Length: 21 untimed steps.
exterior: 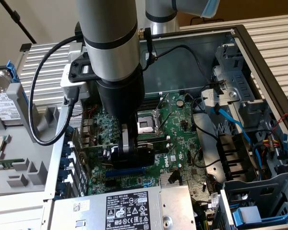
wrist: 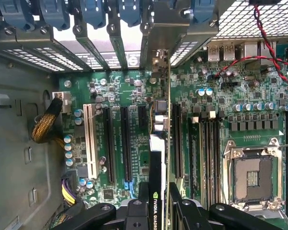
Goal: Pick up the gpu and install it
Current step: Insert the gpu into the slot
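You are looking down into a big open computer case that takes up most of the exterior view. The thick grey robot arm comes down from the upper middle of that view, with a black cable looping off it toward the exterior view's left. Under it lies the large green motherboard, flat on the floor of the case. A grey power supply with a black sticker sits at the lower middle of the exterior view.

The gpu is in the middle of the case, standing on its thin edge over the long slots of the motherboard. Its silver end bracket points toward the back wall of the case. You cannot tell if its lower edge is in a slot.

The gripper has its jaws clamped on the gpu, one black finger on each side. The square CPU socket sits just beside it, open and shiny.
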Available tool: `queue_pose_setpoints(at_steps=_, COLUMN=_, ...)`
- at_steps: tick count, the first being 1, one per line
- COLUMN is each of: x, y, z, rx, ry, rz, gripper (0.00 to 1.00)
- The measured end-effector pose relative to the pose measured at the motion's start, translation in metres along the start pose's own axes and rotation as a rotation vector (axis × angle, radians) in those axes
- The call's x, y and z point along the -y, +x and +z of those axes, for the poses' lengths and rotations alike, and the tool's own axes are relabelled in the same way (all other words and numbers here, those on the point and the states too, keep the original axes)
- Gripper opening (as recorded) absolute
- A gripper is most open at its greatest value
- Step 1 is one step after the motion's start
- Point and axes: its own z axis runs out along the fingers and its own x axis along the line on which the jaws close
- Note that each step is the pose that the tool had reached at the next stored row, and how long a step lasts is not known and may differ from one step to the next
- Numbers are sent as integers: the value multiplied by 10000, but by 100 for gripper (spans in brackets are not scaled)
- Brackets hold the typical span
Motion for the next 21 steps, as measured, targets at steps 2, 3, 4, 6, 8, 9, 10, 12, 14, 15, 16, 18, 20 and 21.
queue_pose_setpoints(at_steps=2, x=-1, y=1, z=3, rx=-1, ry=1, rz=11, gripper=27)
queue_pose_setpoints(at_steps=3, x=-1, y=1, z=4, rx=-1, ry=2, rz=14, gripper=27)
queue_pose_setpoints(at_steps=4, x=-1, y=1, z=4, rx=-2, ry=1, rz=18, gripper=27)
queue_pose_setpoints(at_steps=6, x=-1, y=0, z=6, rx=0, ry=4, rz=30, gripper=27)
queue_pose_setpoints(at_steps=8, x=-1, y=-1, z=6, rx=-2, ry=5, rz=47, gripper=27)
queue_pose_setpoints(at_steps=9, x=-2, y=-1, z=6, rx=-3, ry=5, rz=56, gripper=27)
queue_pose_setpoints(at_steps=10, x=-1, y=-1, z=6, rx=-3, ry=5, rz=65, gripper=27)
queue_pose_setpoints(at_steps=12, x=-2, y=-1, z=6, rx=-4, ry=5, rz=81, gripper=27)
queue_pose_setpoints(at_steps=14, x=-2, y=-1, z=6, rx=-5, ry=6, rz=95, gripper=27)
queue_pose_setpoints(at_steps=15, x=-2, y=-1, z=6, rx=-6, ry=7, rz=105, gripper=27)
queue_pose_setpoints(at_steps=16, x=-2, y=-1, z=6, rx=-7, ry=7, rz=120, gripper=27)
queue_pose_setpoints(at_steps=18, x=-4, y=-1, z=6, rx=-8, ry=8, rz=143, gripper=27)
queue_pose_setpoints(at_steps=20, x=-5, y=-2, z=6, rx=-10, ry=9, rz=165, gripper=27)
queue_pose_setpoints(at_steps=21, x=-6, y=-2, z=6, rx=-11, ry=10, rz=179, gripper=27)
